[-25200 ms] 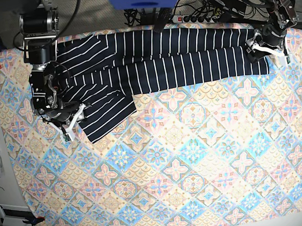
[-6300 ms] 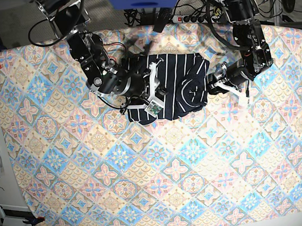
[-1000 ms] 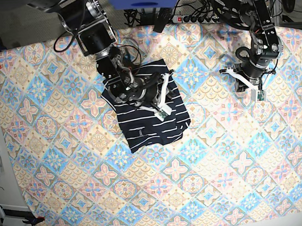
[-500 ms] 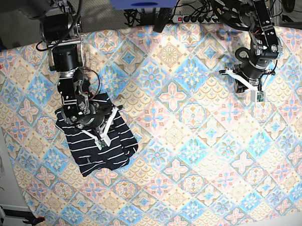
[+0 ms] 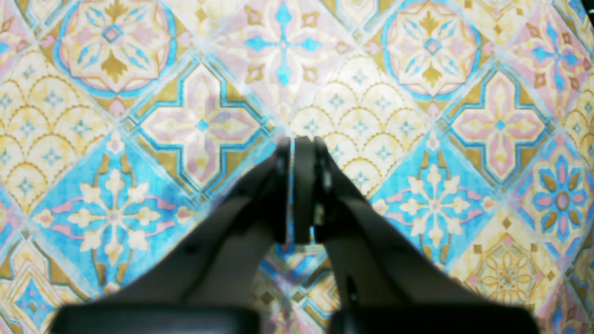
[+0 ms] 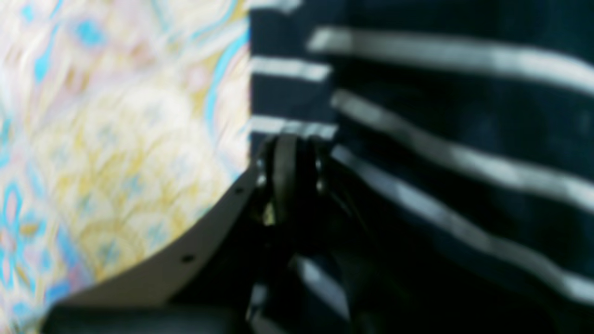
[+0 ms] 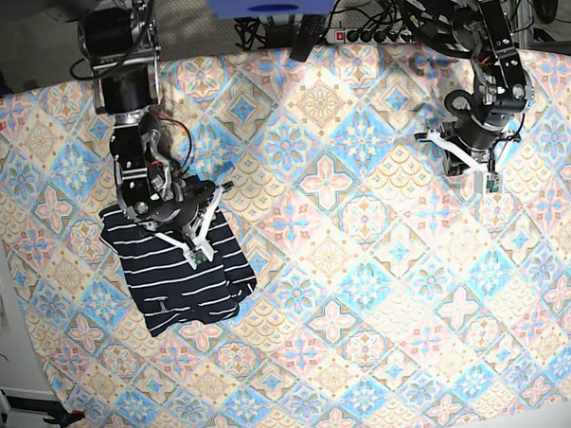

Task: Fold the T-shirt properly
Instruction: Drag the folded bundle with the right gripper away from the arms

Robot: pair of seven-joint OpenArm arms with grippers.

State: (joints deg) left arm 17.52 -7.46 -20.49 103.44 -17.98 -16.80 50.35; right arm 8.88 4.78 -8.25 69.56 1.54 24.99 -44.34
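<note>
Counter [image 7: 384, 295]: covered edge to edge by a pastel diamond-pattern cloth; lies flat.
T-shirt [image 7: 179, 271]: folded to a compact, roughly rectangular bundle near the counter's left edge, about mid-height, turned askew to the edges. Dark navy, thin white stripes; a small pale mark on the lower part. Lower right corner looks slightly rumpled.
Handling (judgement): soft, light, limp fabric; layers will likely slide and splay if dragged by one layer. Best taken at a folded edge or corner, pinching all layers together.
Right gripper [image 7: 199, 239]: over the bundle's upper right part; in the right wrist view its fingers [image 6: 284, 162] are pressed together at the shirt's edge. Cannot tell whether fabric is caught between them.
Left gripper [image 7: 465, 161]: near the counter's right edge, toward the far right corner, well apart from the shirt; fingers [image 5: 304, 185] together, nothing held.
</note>
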